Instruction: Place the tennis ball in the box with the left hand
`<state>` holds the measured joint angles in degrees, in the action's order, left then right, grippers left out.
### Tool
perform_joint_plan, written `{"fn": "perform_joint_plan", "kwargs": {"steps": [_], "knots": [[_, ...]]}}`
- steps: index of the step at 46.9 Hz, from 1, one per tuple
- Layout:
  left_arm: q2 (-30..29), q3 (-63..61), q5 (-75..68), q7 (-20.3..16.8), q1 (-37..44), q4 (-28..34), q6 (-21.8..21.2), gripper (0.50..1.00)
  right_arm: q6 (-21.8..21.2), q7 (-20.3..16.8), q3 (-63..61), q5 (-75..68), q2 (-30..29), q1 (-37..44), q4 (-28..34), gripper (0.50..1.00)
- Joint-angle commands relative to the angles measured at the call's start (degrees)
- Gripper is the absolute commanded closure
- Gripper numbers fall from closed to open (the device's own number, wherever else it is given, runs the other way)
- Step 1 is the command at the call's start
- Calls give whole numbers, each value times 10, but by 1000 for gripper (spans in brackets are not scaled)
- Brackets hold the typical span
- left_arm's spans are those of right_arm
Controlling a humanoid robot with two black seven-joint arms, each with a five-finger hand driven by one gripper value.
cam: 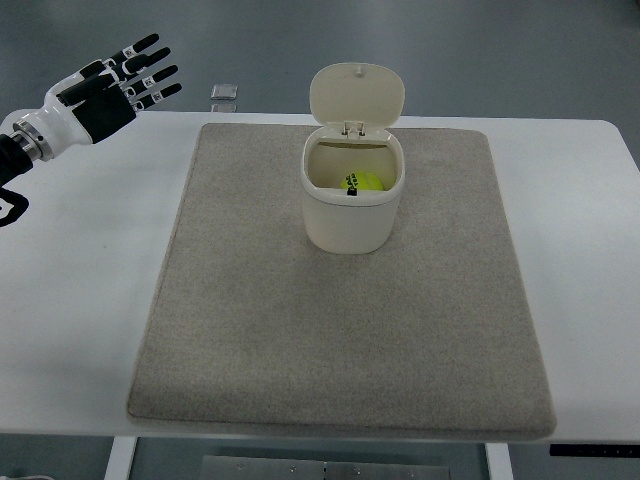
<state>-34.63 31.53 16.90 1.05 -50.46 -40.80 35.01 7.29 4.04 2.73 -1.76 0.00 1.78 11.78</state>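
A cream box (pixel 350 215) with its hinged lid (pixel 356 95) flipped up stands on the mat, toward the far middle. Inside it lies the yellow-green tennis ball (pixel 366 182), partly hidden by the front rim. My left hand (pixel 125 85) hovers over the table's far left corner, well away from the box. Its black fingers (pixel 150 70) are stretched out and spread, holding nothing. The right arm does not show.
A grey-brown mat (pixel 250 340) covers most of the white table (pixel 70 300). A small grey square object (pixel 225 93) lies just beyond the table's far edge, to the right of my left hand.
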Motion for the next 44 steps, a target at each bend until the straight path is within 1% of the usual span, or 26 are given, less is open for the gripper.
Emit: {"fn": "perform_joint_plan", "kwargs": {"steps": [1,15,44], "knots": [[-1,4,1,0,7,0,0,506,0,0,0,0,0,0,0,599],[0,26,17,1,30,-2,0,506,0,0,0,0,0,0,0,599],[-2,27,19,1,33,-1,0,506,-1,1,-3,-4,0,0,20,599]]}}
